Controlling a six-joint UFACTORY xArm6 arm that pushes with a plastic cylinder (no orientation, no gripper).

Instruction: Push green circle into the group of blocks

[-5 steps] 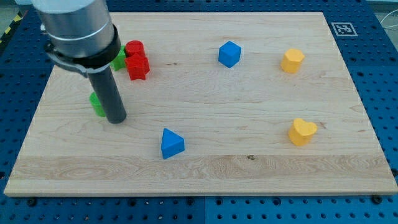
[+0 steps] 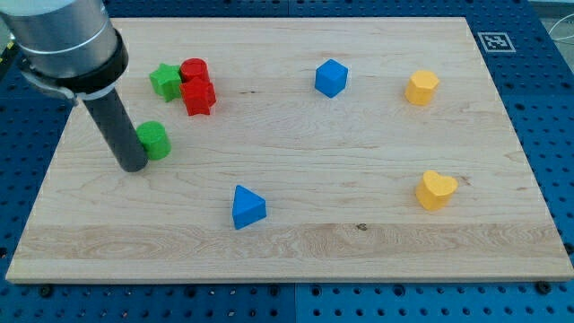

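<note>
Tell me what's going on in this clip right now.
My tip sits against the view's left side of the green circle, which lies apart from the group above it: a green star and two red blocks. The circle is not yet in the group. Blue and yellow blocks lie elsewhere, untouched.

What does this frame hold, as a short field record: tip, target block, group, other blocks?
tip: my tip at the view's left, touching the left side of the green circle
target: green circle, apart from the group
group: green star, red cylinder, red block, clustered above the target
others: blue block, blue triangle, yellow block, yellow heart
</note>
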